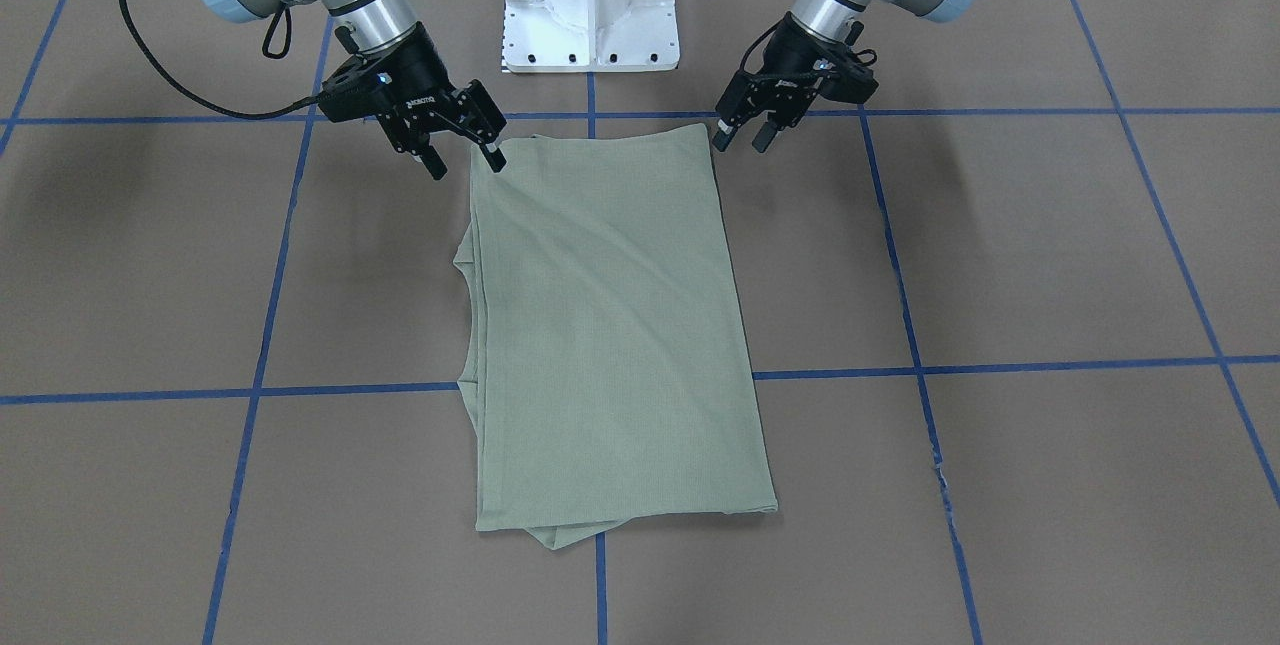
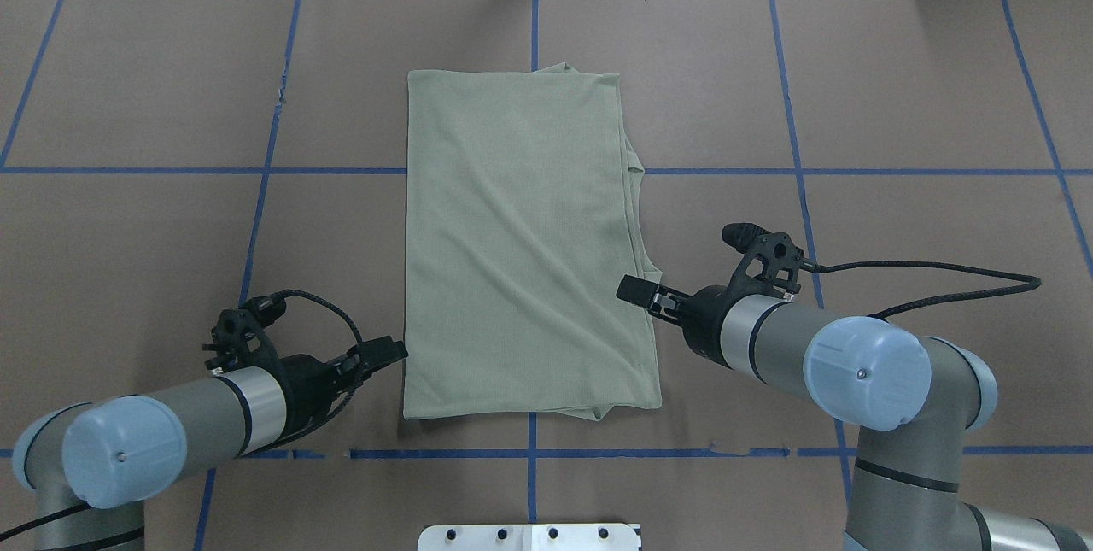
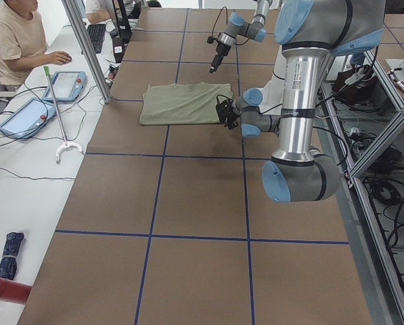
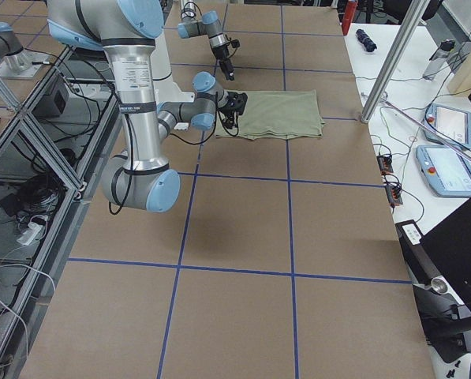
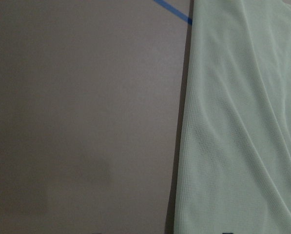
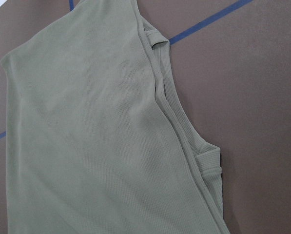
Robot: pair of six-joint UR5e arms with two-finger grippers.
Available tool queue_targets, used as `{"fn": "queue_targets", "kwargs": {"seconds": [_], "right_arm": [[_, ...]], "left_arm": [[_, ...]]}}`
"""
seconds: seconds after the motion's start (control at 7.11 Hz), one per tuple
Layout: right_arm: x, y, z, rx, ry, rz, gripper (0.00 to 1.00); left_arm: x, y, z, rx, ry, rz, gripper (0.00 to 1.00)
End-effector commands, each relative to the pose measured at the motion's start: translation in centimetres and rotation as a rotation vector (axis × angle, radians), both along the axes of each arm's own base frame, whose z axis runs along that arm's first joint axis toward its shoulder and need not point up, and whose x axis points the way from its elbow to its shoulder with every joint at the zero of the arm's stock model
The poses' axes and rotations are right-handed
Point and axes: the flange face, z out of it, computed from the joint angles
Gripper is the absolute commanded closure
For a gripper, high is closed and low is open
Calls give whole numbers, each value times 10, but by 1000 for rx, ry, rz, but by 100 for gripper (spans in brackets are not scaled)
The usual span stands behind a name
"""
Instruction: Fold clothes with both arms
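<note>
Where the shirt lies: the sage-green shirt (image 2: 521,235) is flat on the brown counter (image 2: 171,107), centred between the two arms and folded into one long strip. No logo or tag shows.
Long axis: it runs straight away from the robot, with one short end near the white pedestal (image 1: 590,15) and the other at the far side.
Edges: the left edge is a clean, straight fold. Along the right edge, tucked-under layers peek out in steps.
Left gripper (image 2: 388,352): low, just beside the near left corner and off the cloth, with its jaws parted and nothing between them.
Right gripper (image 1: 465,163): over the right edge toward the near end, jaws parted and empty. The side view shows it raised clear of the counter and apart from the cloth.
Nearer arm: the left looks closer to a grasp, since it is lower than the right.
Likely step: taking the two near corners to carry the near end over to the far end, halving the strip.
What the move turns on: most of the shirt lies ahead of both grippers, so the fold should travel along the long axis. On the right, the stepped layers may slip unless all are pinched together.
</note>
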Motion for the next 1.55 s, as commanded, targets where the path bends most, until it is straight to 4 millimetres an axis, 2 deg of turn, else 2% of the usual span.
{"fn": "queue_targets", "kwargs": {"seconds": [0.0,0.14,0.28,0.42,0.7,0.98,1.13,1.27,1.41], "right_arm": [[-1,0,0,0,-1,-1,0],[-2,0,2,-2,3,0,0],[-3,0,2,-4,4,0,0],[-4,0,2,-4,4,-1,0],[-4,0,3,-5,5,-1,0],[-4,0,3,-9,5,0,0],[-6,-1,6,-10,11,10,0],[-8,-2,7,-56,-7,39,0],[-13,0,12,-92,-5,49,2]], "left_arm": [[39,18,-13,-27,-19,33,14],[39,18,-11,-28,-24,33,14],[42,28,-8,-29,-29,51,14],[45,30,-13,-27,-20,56,14],[46,33,-13,-27,-20,61,22],[45,33,-11,-27,-23,61,25],[44,33,-8,-29,-29,59,44],[45,31,-11,-25,-23,36,81],[45,31,-10,-23,-26,35,100]]}}
